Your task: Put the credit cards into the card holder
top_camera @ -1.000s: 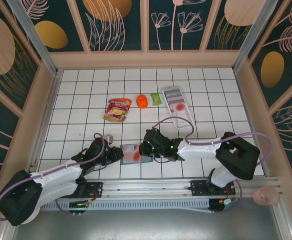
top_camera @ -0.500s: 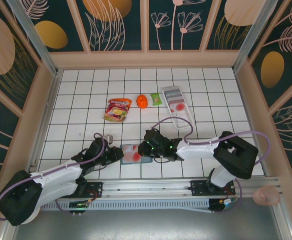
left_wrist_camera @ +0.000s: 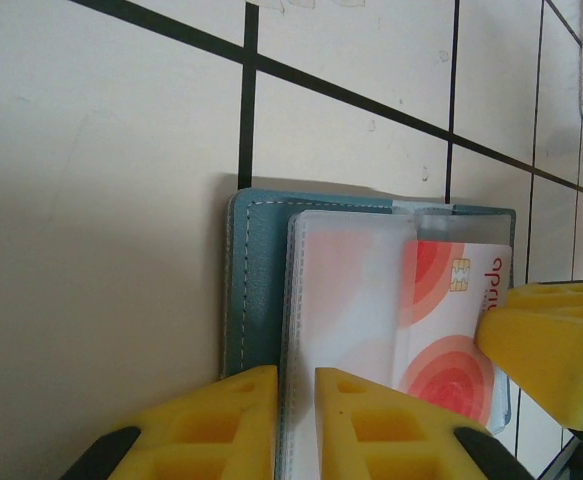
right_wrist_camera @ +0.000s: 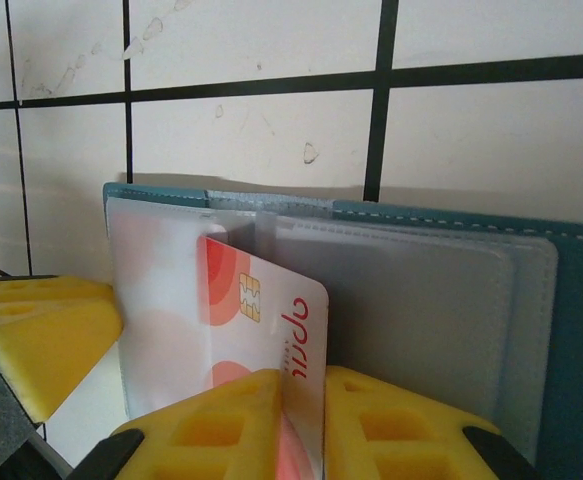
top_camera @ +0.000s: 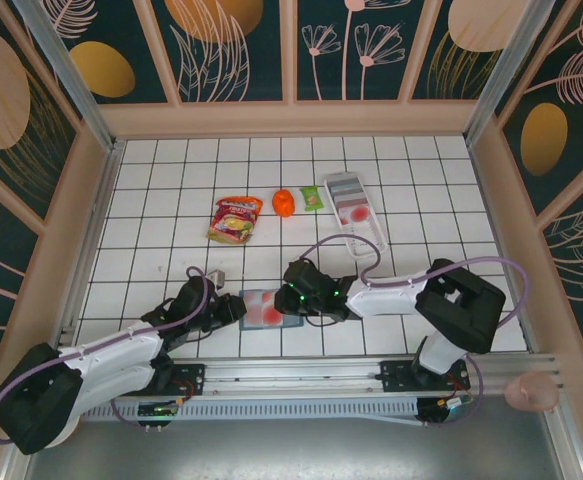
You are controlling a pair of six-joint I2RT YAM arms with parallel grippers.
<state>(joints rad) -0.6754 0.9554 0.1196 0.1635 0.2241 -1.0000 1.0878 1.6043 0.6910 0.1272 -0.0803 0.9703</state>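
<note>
The dark teal, roughly square folding card holder [top_camera: 263, 308] lies open on the white tiled table [top_camera: 161, 190], near its front edge and between the 2 arms. Its clear plastic sleeves face up. 1 pale credit card [right_wrist_camera: 261, 300] with red-pink circles and a chip is part-way into a sleeve, and in the left wrist view about half of it [left_wrist_camera: 451, 310] juts out on the right.

The left gripper [left_wrist_camera: 296, 385] has its yellow jaws narrow, parted around the edge of the card holder's clear sleeve. The right gripper [right_wrist_camera: 303, 385] also has narrow jaws, and the card stands between them. I cannot tell whether they clamp it or merely flank it.

By my reading, this card is about half seated and needs a further push to go fully home. Farther back, a long white rectangular tray [top_camera: 369, 236] carries a pale piece with red marks [top_camera: 354, 213], probably 1 more card to fetch. A red-orange snack packet [top_camera: 235, 218], a small orange object [top_camera: 283, 202] and a green packet [top_camera: 312, 197] lie near the tray.
</note>
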